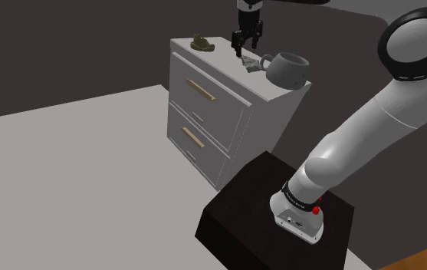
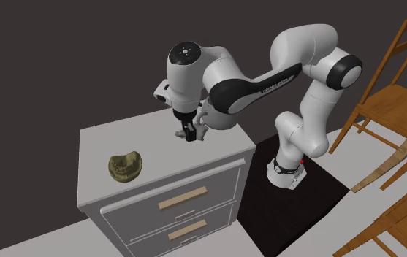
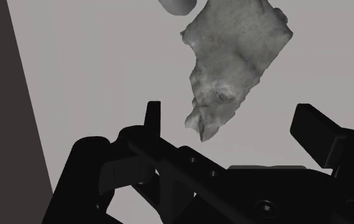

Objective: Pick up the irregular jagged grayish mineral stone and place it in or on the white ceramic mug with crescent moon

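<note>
Room: dark walls (image 1: 50, 46) and a pale grey floor (image 1: 66, 169); two wooden chairs (image 2: 392, 80) stand at the second exterior view's right.
Surface: a white dresser (image 2: 96, 157) with two drawers (image 1: 204, 96), each with a light wooden handle; all the small things lie on its flat top.
Stand: a black box (image 1: 238, 222) on the floor, just beside the dresser; the base of the arm sits on it.
Arm: the white arm (image 1: 388, 115) rises from the stand, bends over the dresser and points its hand down at the top.
Gripper: the black gripper (image 1: 246, 42) hangs above the dresser top, close over the stone. In the wrist view its two fingers (image 3: 152, 118) stand well apart, with bare grey surface between them. They touch nothing and hold nothing.
Stone: the grey stone (image 3: 232, 63) is jagged and irregular, broad at one end and narrow at the other. It lies flat on the dresser top, and its narrow end reaches toward the gap between the fingertips. In the shoulder view it is under the gripper, just beside the mug's handle.
Mug: the mug (image 1: 288, 70) looks dark grey, with a lighter handle that is turned toward the stone. It stands near the dresser's corner, at the shoulder view's right of the stone.
Other thing: an olive-green lumpy object (image 2: 125, 166) rests on the same top, well apart from the stone and the mug.
</note>
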Controlling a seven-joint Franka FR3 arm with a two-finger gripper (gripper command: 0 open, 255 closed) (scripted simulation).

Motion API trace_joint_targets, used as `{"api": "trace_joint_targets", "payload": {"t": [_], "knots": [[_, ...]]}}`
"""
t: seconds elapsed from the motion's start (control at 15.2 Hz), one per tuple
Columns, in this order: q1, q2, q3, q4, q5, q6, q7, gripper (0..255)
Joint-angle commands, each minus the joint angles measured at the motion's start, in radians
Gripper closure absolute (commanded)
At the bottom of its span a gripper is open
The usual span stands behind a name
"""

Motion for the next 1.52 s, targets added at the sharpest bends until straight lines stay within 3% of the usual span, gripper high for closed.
{"api": "trace_joint_targets", "payload": {"t": [0.0, 0.4, 0.86, 0.92, 1.45], "knots": [[0.000, 0.007, -0.002, -0.017, -0.003, 0.025, -0.002, 0], [-0.009, -0.002, -0.015, -0.098, -0.009, 0.099, 0.002, 0], [-0.009, -0.002, -0.015, -0.098, -0.009, 0.099, 0.002, 0], [-0.009, -0.002, -0.015, -0.098, -0.009, 0.099, 0.002, 255], [-0.008, 0.001, -0.014, -0.094, -0.009, 0.097, 0.002, 255]]}}
